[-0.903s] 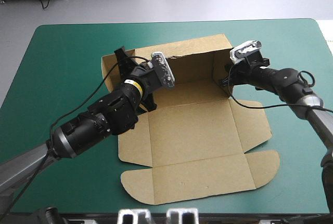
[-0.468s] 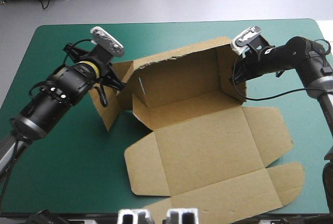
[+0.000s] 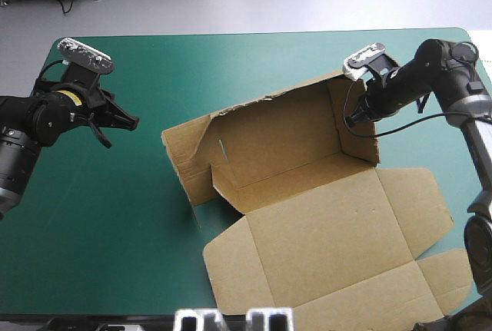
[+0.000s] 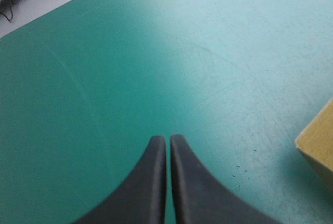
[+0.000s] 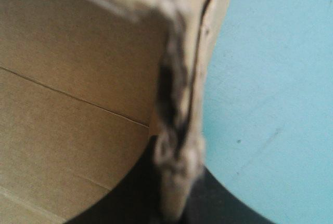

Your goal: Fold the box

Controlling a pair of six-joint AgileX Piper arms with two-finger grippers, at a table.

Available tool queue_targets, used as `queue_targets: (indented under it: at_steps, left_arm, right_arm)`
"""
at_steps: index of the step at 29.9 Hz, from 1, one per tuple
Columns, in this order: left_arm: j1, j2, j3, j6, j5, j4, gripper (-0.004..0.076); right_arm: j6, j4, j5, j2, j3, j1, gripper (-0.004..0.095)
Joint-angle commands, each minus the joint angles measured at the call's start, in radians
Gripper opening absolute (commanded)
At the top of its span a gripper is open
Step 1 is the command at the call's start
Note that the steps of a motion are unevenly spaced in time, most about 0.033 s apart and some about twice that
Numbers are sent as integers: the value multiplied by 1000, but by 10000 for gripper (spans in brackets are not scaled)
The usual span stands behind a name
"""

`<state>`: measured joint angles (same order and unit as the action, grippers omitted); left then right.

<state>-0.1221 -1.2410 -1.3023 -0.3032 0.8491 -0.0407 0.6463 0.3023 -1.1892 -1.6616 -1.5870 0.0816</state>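
The brown box lies right of the table's middle, its back wall and both side walls raised and its lid flat toward the front edge. My right gripper is shut on the upper edge of the right wall. In the right wrist view that worn board edge runs between the black fingers of the right gripper. My left gripper is shut and holds nothing, over bare cover well left of the box. In the left wrist view the left gripper points across the cover, with only a box corner showing.
The teal-green cover is bare behind and left of the box. The lid's front flaps reach the table's front right edge. The box's left wall leans outward toward my left gripper.
My left gripper has come off the box's left wall and drawn back to the left. The box has shifted toward the front right, with my right gripper still on its right wall.
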Motion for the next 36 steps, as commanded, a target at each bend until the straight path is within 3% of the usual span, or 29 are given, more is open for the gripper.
queue_targets:
  at_steps: [1, 13, 15, 17, 21, 23, 36]
  left_arm:
    - [23, 28, -25, -18, -48, 30, 13]
    - [35, 28, -25, 8, -50, 28, 12]
    - [35, 28, -25, 8, -50, 22, 12]
    - [35, 28, -25, 8, -50, 22, 12]
    - [35, 28, -25, 4, -54, 10, 12]
    - [35, 28, -25, 4, -63, -6, 12]
    - [35, 28, -25, 4, -63, -10, 12]
  right_arm:
    - [-3, 5, -58, -27, -27, -9, -24]
    - [1, 66, -61, -199, -159, -9, 7]
    - [38, 79, -64, -199, -195, -9, 93]
    - [32, 78, -65, -199, -246, -9, 252]
    - [-69, 70, -65, -197, -354, -9, 607]
    - [-128, 49, -65, -197, -397, -9, 697]
    - [-149, 2, -67, -242, -392, 36, 710]
